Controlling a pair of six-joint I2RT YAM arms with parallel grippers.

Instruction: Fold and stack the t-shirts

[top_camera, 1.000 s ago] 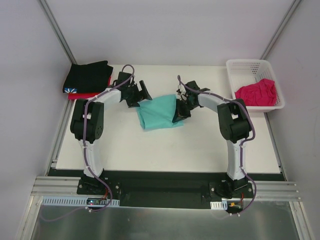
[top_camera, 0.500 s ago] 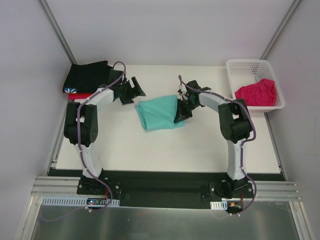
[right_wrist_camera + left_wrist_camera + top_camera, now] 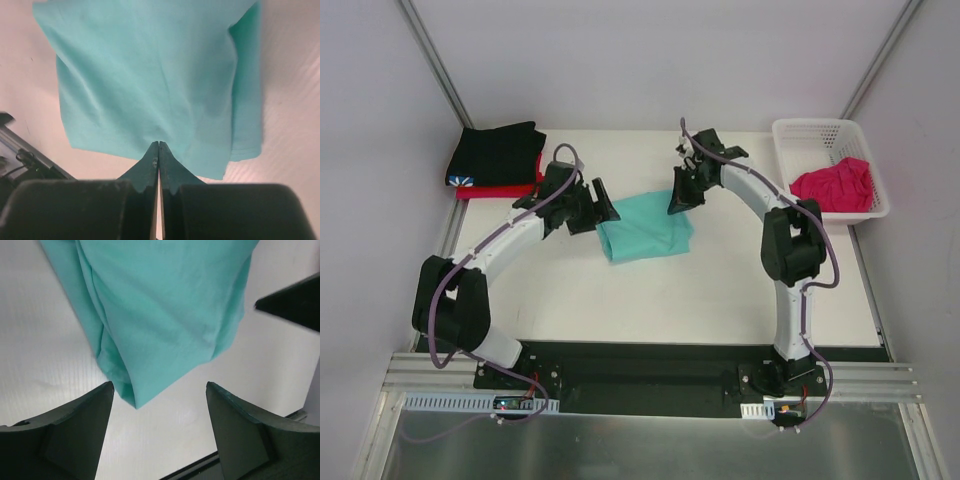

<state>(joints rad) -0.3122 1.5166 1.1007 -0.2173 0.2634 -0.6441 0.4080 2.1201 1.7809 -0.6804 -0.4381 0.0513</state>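
Note:
The teal-green t-shirt (image 3: 645, 228) lies folded flat in the middle of the table. It fills the left wrist view (image 3: 165, 315) and the right wrist view (image 3: 150, 75). My left gripper (image 3: 598, 205) is open and empty just off the shirt's left edge, its fingers (image 3: 65, 435) wide apart over bare table. My right gripper (image 3: 680, 196) is shut at the shirt's far right corner, its tips (image 3: 159, 145) over the cloth; I see no cloth between them. A black t-shirt (image 3: 498, 152) lies on a red one (image 3: 495, 190) at the back left. The magenta-pink t-shirt (image 3: 835, 185) is crumpled in the basket.
The white lattice basket (image 3: 800, 135) stands at the back right corner of the table. The folded stack sits at the table's back left edge, against the wall. Grey walls close in both sides.
My left arm swung out, and its gripper, which had pulled away from the shirt, came back to its left edge. My right gripper moved back along the shirt's right edge to the far corner.

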